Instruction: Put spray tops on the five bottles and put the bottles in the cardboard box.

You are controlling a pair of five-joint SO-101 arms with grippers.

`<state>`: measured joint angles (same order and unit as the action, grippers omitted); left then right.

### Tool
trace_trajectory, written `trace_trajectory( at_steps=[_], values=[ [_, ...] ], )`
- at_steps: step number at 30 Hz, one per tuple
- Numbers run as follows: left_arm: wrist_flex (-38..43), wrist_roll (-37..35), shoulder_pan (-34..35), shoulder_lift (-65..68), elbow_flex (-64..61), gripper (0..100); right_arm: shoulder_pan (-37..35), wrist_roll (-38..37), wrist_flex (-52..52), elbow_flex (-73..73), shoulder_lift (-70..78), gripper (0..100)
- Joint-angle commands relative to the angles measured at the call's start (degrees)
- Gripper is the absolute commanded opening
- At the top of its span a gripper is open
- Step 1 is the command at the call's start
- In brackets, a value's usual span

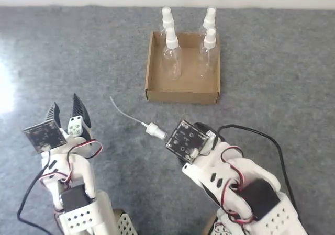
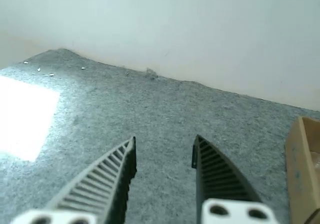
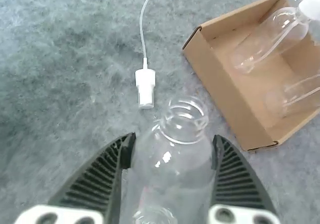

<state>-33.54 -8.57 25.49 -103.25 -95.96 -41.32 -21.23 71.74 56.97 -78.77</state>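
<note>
risk, as i judge it: the uncapped bottle (image 3: 172,159) could slip in the right gripper (image 3: 172,136), which pinches its body; the spray top (image 3: 145,87) lies on the table (image 1: 261,88) just beyond the neck, and its long tube could miss the mouth; left gripper (image 2: 164,144) hangs spread, empty, well apart from the cardboard box (image 1: 180,95).

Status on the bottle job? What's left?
Done: four capped bottles stand in the cardboard box. In hand: the right gripper grips the fifth bottle, neck open. To do: fit the loose spray top lying on the mat, then box that bottle. The left gripper is open, empty.
</note>
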Motion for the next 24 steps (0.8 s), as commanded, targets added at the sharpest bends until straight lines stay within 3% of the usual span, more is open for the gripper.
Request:
trace_trajectory(
  at_steps=[1,9,12,17,24],
  values=[
    [1.58,0.70,-0.09,-1.14,0.57,17,3.65,0.53,-2.77,0.79,-3.91,14.5],
    [1.49,2.02,-3.16,-1.14,-0.13,17,11.74,0.79,-9.45,10.11,-9.10,14.5],
    [0.09,6.86,-5.27,-1.14,-0.22,17,15.60,5.36,-10.33,11.25,-12.79,14.4],
    [-1.49,7.74,-7.12,-1.14,0.75,17,18.95,7.82,-10.24,13.27,-19.21,14.4],
    [-12.66,10.55,-7.21,-1.05,10.15,17,22.99,8.35,-10.33,15.56,-25.45,14.4]
  ],
)
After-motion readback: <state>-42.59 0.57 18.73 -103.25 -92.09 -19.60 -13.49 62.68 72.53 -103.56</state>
